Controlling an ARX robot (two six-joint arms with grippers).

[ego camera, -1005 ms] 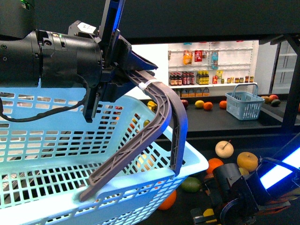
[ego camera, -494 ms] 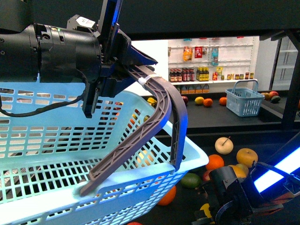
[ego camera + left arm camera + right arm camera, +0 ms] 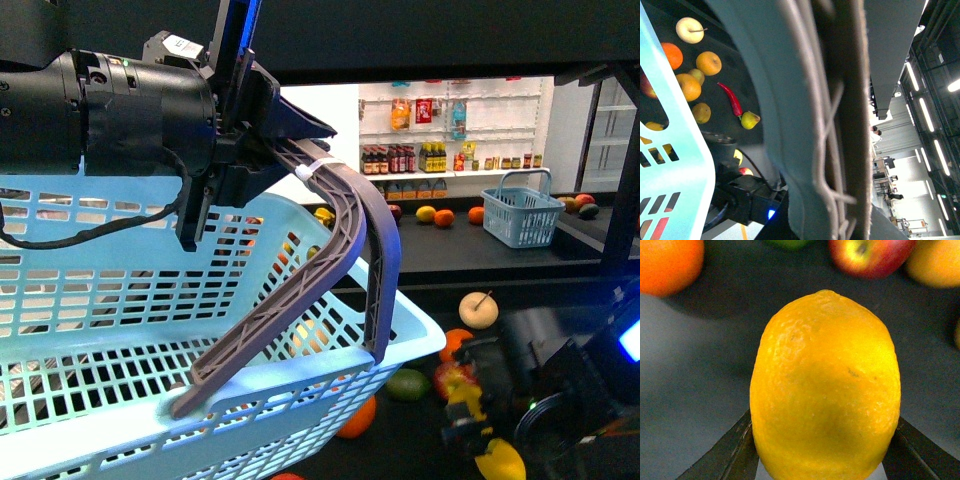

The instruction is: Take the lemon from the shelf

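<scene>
Swung round since half a second ago, my right gripper point(image 3: 824, 462) is clamped across the belly of the small bright-yellow oval lemon point(image 3: 825, 380), low over the dark grey-black metal shelf point(image 3: 700, 390). It looks firm, light and waxy, so a mid-belly grip suits it. My left gripper point(image 3: 285, 160) grips the grey plastic handle point(image 3: 345, 225) of the pale-blue slotted basket point(image 3: 150, 330).

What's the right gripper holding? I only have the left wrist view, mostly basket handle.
Observer: The right wrist view shows the right gripper closed on the lemon, with a finger on each side.
Operator: Clear of other fruit?
Observer: Yes. An orange and a red apple lie on the shelf, apart from it.
Operator: Left side?
Observer: In the front view, the left gripper clamps the grey handle of the pale blue basket.
</scene>
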